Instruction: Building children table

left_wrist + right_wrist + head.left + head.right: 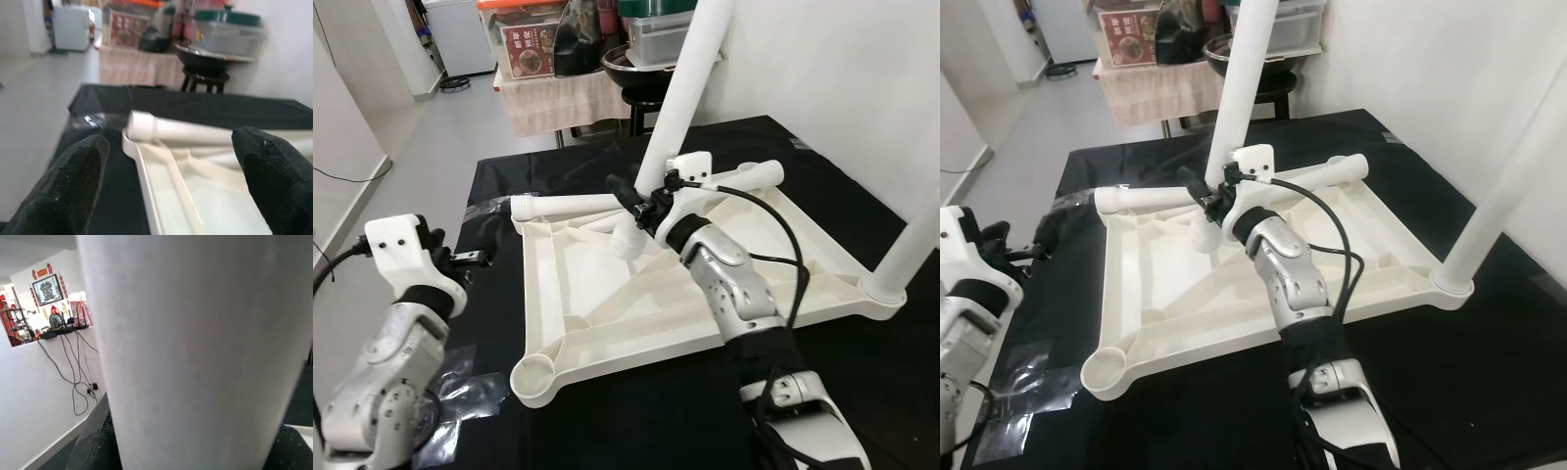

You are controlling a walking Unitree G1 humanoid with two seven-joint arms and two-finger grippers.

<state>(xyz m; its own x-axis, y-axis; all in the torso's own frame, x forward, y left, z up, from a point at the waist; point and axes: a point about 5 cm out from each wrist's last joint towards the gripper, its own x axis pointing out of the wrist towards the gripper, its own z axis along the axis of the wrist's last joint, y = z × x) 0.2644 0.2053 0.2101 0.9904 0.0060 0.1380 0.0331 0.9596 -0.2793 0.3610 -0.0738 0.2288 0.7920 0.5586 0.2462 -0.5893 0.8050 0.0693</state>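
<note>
Tabletop [607,323], white, lies upside down on the black-covered table [862,392], ribs up; one leg [1498,186] already stands upright in the near-right corner socket.

Right hand [641,204] sits over the far middle of the tabletop, clamped on a second leg [690,78]; that leg's long axis runs steeply up and away from the hand, tilted toward the far right; its lower threaded end [628,240] hangs just below the hand, over the ribbed underside and, as far as I can tell, not seated in any socket; right wrist view confirms the leg fills the gap between the black fingers [93,440], pads against it on both sides.

Two more legs lie flat along the far edge: one [570,205] pointing left with its threaded end out, one [744,178] toward the right.

Left hand [171,161] is off the tabletop's left edge, above the black cloth; fingers spread wide, nothing between them; it looks along toward the lying left leg, which is nearer this arm.

Judgement: next move turns on bringing the held leg's threaded end to an empty socket; the near-left socket [533,374] is open, well apart from the right hand.
</note>
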